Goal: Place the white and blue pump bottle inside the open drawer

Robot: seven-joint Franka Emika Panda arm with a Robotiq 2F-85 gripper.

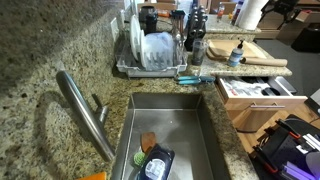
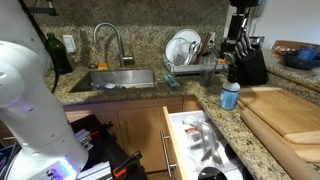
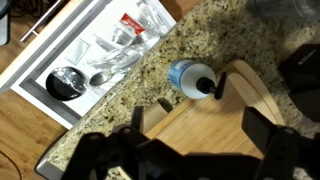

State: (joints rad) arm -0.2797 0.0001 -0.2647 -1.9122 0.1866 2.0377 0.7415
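Where the granite desk [image 2: 245, 135] starts at the L of an exterior view, the robot's white arm [image 2: 25, 90] fills the foreground. Next comes the faucet [image 2: 110, 42] over the steel sink [image 2: 120, 78], then a dish rack [image 2: 190, 55] w/ plates, then a dark knife block [image 2: 245, 65]. Just in front of the block, the white and blue pump bottle [image 2: 230, 96] stands upright on the desk, at the L corner of the wooden cutting board [image 2: 285, 115]. Below the desk edge the open drawer [image 2: 200, 145] is pulled out; the bottle is not in it.

Wrist view, L to R: the drawer [image 3: 90, 60] sits upper L, w/ a dark round item & clear pieces I can't ID. The bottle [image 3: 190, 78] shows from above, approx centre, on granite right by the board's [image 3: 220, 125] edge; touching or not, can't tell. The gripper [image 3: 195, 120] enters from the bottom, fingers [image 3: 262, 135] spread wide, nothing btwn them but the board below. The bottle is apart from both fingers.

From the opposite side, in an exterior view, the order is faucet [image 1: 85, 112], sink [image 1: 185, 120], rack [image 1: 150, 52], bottle [image 1: 236, 55] beside the board [image 1: 255, 50], drawer [image 1: 255, 90] just below.
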